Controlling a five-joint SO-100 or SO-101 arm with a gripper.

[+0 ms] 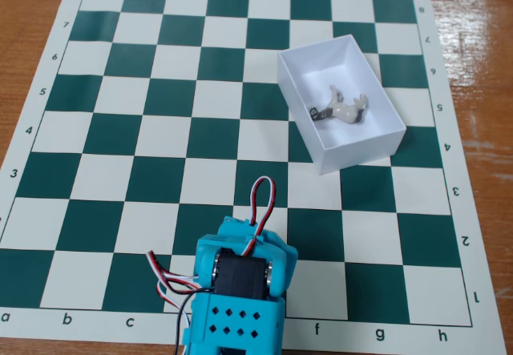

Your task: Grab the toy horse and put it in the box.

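We see a green-and-white chessboard mat [160,131] with printed letters and numbers along its edges, spread flat over a glossy brown wooden table [32,2]. On its right half stands the white, low-walled, lidless cardboard box [321,143], and the tiny grey-and-white plastic toy horse [341,108] lies on its side inside it. At the bottom edge sits the turquoise plastic arm [236,295] with looping wires; we cannot tell how its pincer stands.

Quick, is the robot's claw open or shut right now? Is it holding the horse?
Gripper: cannot be told; only the blue arm shows, its jaws hidden.
Not holding the toy horse; it lies in the box.
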